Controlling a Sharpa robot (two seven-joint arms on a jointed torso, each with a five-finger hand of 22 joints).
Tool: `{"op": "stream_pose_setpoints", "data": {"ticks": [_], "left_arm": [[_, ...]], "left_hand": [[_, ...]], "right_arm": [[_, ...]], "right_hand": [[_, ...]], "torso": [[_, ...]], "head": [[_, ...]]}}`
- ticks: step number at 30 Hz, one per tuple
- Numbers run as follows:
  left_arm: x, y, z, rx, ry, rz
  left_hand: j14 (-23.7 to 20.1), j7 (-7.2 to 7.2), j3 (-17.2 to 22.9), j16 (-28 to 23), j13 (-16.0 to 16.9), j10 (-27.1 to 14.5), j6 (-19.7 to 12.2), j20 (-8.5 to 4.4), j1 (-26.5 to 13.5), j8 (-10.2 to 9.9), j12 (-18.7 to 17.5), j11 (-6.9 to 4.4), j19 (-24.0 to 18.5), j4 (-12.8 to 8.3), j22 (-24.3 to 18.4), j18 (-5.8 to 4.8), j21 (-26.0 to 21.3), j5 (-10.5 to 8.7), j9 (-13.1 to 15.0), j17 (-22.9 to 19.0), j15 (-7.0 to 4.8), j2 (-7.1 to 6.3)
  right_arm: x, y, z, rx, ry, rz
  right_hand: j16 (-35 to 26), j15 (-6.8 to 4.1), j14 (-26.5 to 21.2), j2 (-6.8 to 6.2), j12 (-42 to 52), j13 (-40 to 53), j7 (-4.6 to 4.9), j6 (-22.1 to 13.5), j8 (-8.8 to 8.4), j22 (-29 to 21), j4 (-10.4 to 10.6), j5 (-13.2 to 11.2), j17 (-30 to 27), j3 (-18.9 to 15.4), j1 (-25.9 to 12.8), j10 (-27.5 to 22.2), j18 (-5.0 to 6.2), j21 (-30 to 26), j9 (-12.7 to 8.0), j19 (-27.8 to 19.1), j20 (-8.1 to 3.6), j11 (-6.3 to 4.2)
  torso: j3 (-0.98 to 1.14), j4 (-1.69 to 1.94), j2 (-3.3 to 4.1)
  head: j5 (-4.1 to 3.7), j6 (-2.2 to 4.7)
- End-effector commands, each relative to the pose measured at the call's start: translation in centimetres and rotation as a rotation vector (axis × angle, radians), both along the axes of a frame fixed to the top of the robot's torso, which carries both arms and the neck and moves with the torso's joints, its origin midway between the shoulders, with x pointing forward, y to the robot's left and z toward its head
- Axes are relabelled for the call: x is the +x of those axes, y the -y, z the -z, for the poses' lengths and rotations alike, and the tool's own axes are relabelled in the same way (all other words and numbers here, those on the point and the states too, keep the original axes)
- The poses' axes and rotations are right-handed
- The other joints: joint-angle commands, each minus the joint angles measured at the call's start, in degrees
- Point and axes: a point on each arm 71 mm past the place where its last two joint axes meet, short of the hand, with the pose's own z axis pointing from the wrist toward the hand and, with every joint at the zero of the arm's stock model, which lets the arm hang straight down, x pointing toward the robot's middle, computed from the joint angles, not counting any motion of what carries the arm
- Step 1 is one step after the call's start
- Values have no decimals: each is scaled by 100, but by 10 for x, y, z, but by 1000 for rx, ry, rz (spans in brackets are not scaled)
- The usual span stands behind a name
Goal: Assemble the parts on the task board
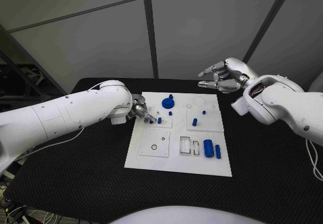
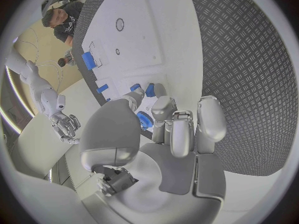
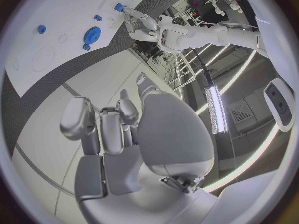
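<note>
The white task board [image 1: 151, 156] lies in the middle of the table. My left hand [image 1: 143, 112] is low over its left edge, and its fingertips [image 2: 161, 103] hover above a small blue peg [image 1: 158, 120] [image 2: 150, 89] that stands in a small square plate. A blue gear [image 1: 168, 102] [image 2: 144, 119] sits just beyond, apart from the hand. Other small pegs [image 1: 194, 122] [image 1: 204, 112] stand mid-board. A blue cylinder [image 1: 208, 148] and a thin blue pin [image 1: 218, 151] lie at the right. My right hand [image 1: 225, 77] [image 3: 115, 129] hangs high past the board's far right corner, holding nothing, fingers loosely apart.
A square plate with two holes [image 1: 155, 142] and a slotted frame [image 1: 189, 145] sit on the board's near half. Circle outlines [image 1: 200, 99] mark its far right. Black ridged table [image 1: 80, 172] surrounds the board, and a white cable [image 1: 57, 142] trails at the left.
</note>
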Motion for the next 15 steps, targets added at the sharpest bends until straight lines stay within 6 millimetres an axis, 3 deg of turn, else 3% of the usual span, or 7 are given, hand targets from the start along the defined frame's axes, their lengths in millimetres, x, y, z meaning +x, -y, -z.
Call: {"op": "stream_pose_setpoints", "data": {"ticks": [1, 3, 6, 9, 15], "left_arm": [[2, -3, -4, -25, 48, -48], [3, -5, -7, -52, 73, -64], [5, -7, -12, -114, 106, -94], [7, -10, -20, -187, 125, -126], [8, -13, -28, -279, 130, -152]], "left_hand": [[554, 16, -61, 7, 27, -9, -40, -3, 30, -32, 38, -28, 30, 151, 27, -232, 44, -28, 6, 1269, 1, -73], [546, 21, -76, -17, -20, -38, -59, -3, 59, -50, -58, -29, 7, 195, -8, -222, 15, -28, 4, 1237, 4, -68], [467, 97, -115, -235, -574, -394, -283, 34, 152, -219, -1127, 21, -244, 221, -362, -144, -284, -30, -83, 966, 66, -81], [420, 254, -429, -366, -1001, -714, -675, 143, 189, -399, -1900, 166, -421, 212, -604, -109, -520, -14, -374, 819, 175, -93], [287, 366, -842, -692, -1532, -1100, -887, 240, 290, -409, -2788, 270, -795, 228, -1130, 25, -1026, -27, -780, 455, 276, -27]], "right_arm": [[-1, -1, -2, 6, 6, -9], [-1, 0, -2, 6, 6, -9], [0, 0, -2, 6, 6, -8], [0, 1, -2, 5, 5, -6], [1, 2, -1, 6, 3, -2]], "right_hand": [[-25, -38, 227, 22, 12, -5, 0, 20, -22, -5, -20, 35, -8, -19, -39, 39, 105, -26, 8, -17, -22, -8], [-25, -38, 227, 22, 12, -5, 0, 20, -22, -5, -20, 35, -8, -19, -39, 39, 105, -26, 8, -17, -22, -8], [-25, -38, 227, 22, 12, -5, 0, 20, -22, -5, -20, 35, -8, -19, -39, 39, 105, -26, 8, -17, -22, -8], [-25, -38, 227, 22, 12, -5, 0, 20, -22, -5, -20, 35, -8, -19, -39, 39, 105, -26, 8, -17, -22, -8], [-25, -38, 227, 22, 12, -5, 0, 20, -22, -5, -20, 35, -8, -19, -39, 39, 105, -26, 8, -17, -22, -8]], "torso": [[1, -1, 1], [1, -2, 0], [-1, 2, -4], [-3, -7, -1], [3, 1, 3]], "head": [[-8, 3], [-11, 9], [-37, 40], [-38, 64], [-43, 77]]}}
